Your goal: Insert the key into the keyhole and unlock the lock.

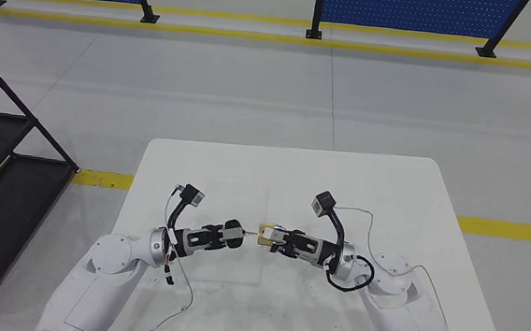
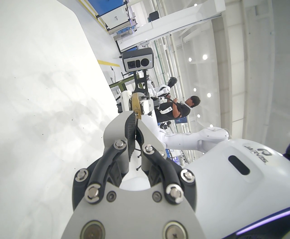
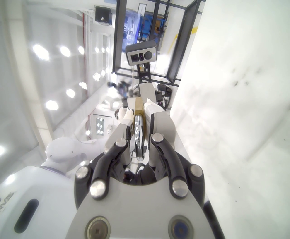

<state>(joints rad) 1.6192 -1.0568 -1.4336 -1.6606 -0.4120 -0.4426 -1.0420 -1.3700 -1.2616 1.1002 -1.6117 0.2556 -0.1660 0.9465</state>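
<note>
Lock [image 1: 267, 233] grasped by right pincer [image 1: 279, 240] above table [image 1: 412, 205] centre; left pincer [image 1: 238, 234], at its 9 o'clock, clenched on key [image 1: 251, 233]. Slight misalignment risked jamming the key or twisting it loose.

light: bright, even | source: ceiling lamps [image 3: 40, 52] | table [image 1: 384, 203]: glare | edges: curved

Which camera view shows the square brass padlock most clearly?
The top view: the square brass padlock shows part of its square outline there. The right wrist view shows it edge-on, held in the right tool; the left wrist view, a narrow brass sliver.
</note>
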